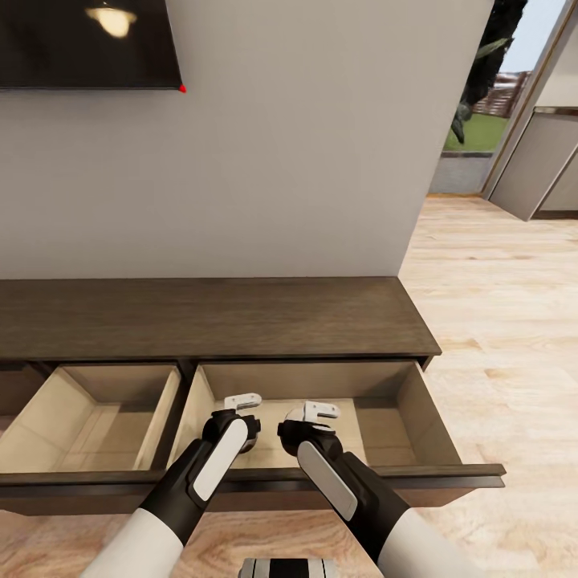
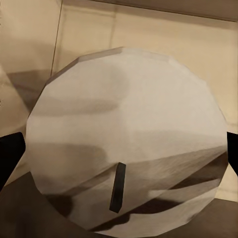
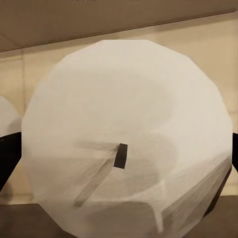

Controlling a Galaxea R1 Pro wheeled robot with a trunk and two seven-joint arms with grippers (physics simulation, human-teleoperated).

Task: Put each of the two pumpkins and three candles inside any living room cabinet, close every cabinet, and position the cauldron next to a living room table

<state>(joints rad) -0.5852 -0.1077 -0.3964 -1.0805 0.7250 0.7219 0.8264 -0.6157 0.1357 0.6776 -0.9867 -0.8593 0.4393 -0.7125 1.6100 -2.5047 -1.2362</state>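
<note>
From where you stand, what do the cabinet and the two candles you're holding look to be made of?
Cabinet: dark brown wood, matte, with visible grain; its drawer insides are plain light tan board. Left gripper's candle and right gripper's candle: cream-white, faceted, dull, each with a dark wick, so probably wax.

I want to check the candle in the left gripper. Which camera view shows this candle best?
The left wrist view: the cream candle shows its round top and dark wick, with a dark fingertip at its side. In the head view the left gripper hides it over the open drawer. The right wrist view shows an edge of it.
</note>
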